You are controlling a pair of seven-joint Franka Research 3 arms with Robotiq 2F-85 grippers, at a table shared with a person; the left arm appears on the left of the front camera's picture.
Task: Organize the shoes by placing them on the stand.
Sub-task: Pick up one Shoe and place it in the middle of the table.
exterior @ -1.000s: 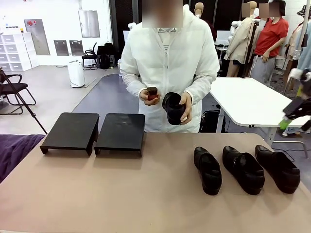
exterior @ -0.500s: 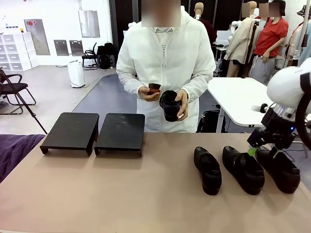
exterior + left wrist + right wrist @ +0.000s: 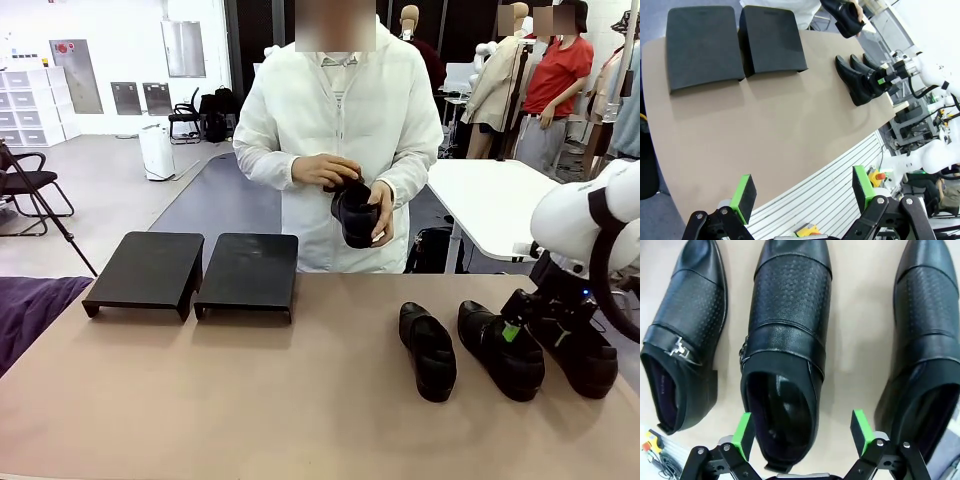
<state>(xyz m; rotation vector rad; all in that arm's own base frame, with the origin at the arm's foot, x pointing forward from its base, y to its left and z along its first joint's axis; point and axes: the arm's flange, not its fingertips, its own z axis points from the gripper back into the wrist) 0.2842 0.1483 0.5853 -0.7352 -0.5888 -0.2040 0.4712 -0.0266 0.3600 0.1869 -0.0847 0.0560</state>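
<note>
Three black glossy shoes lie side by side at the table's right: left point(image 3: 428, 350), middle point(image 3: 500, 347) and right point(image 3: 580, 352). A person across the table holds another shoe point(image 3: 355, 212) in both hands. The stand is two black platforms point(image 3: 145, 268) point(image 3: 248, 272) at the far left. My right gripper point(image 3: 518, 328) is open, low over the heel end of the middle shoe point(image 3: 787, 340), its green pads point(image 3: 743, 434) either side of the shoe's opening without touching. My left gripper point(image 3: 802, 189) is open, high above the table's near edge, looking down on the stand point(image 3: 700, 47) and the shoes point(image 3: 852, 82).
A purple cloth point(image 3: 30, 310) lies beyond the table's left edge. Bare tabletop point(image 3: 300, 400) lies between the stand and the shoes. A white table point(image 3: 500, 205) stands behind at the right. The shoe at the left of the right wrist view point(image 3: 685, 330) has a metal buckle.
My right arm has come in from the right and dropped to the row of shoes. The person has brought one hand onto the held shoe.
</note>
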